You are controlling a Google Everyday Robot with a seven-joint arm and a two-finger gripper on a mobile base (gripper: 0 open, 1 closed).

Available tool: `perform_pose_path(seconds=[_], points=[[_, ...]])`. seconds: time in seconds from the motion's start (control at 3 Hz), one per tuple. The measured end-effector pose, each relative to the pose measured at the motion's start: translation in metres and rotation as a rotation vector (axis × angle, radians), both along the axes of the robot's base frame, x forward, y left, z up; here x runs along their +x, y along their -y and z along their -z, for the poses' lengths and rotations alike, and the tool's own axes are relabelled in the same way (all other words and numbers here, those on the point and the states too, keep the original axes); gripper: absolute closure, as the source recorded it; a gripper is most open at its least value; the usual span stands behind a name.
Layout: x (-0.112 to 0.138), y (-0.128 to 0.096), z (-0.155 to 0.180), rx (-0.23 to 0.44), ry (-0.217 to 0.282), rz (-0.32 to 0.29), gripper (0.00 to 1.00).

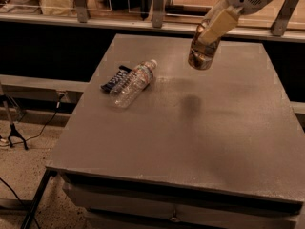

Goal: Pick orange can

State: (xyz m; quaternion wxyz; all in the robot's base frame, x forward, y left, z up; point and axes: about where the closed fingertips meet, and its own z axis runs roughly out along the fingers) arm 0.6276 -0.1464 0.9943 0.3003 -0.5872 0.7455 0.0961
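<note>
The orange can [202, 53] hangs in the air above the grey table [190, 128], near its far middle. It casts a dark shadow on the tabletop below. My gripper [213, 28] comes in from the upper right and is shut on the can. Its tan fingers [217, 25] clamp the can's upper part and hide the top. The can's copper lower body and rim show below the fingers.
A clear plastic bottle [133, 83] lies on its side at the table's left. A dark snack packet [114, 79] lies under and beside it. A counter with rails runs along the back. Cables and a stand foot [14, 132] are on the floor at left.
</note>
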Motion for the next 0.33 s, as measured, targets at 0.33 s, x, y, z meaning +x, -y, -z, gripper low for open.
perform_pose_path(seconds=[0.33], points=[[-0.0012,-0.0008,-0.0038,0.001,0.007,-0.001,1.0]])
